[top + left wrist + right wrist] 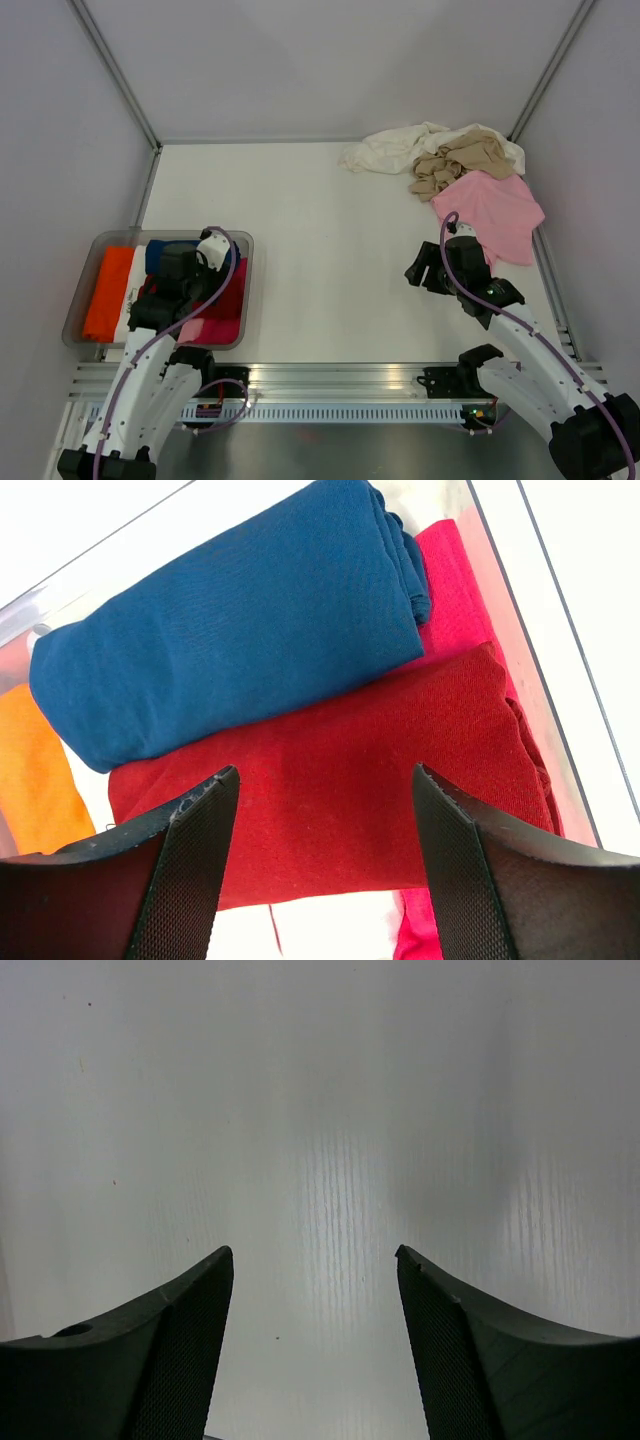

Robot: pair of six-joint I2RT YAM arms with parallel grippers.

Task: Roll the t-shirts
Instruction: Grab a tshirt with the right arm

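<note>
black right claw point(315, 1255) is wide open and holds nothing, over the white table point(320, 250). left claw point(325, 780) gapes too, empty, above rolled shirts point(250, 610) in the clear tray point(95, 245). pink t-shirt point(495, 212) lies near, at 2 o'clock from the right claw, the nearer one; it is crumpled, long way unclear. tan t-shirt point(455, 165) and cream t-shirt point(400, 145) heap behind it, toward 12. i see nothing in the way
</note>
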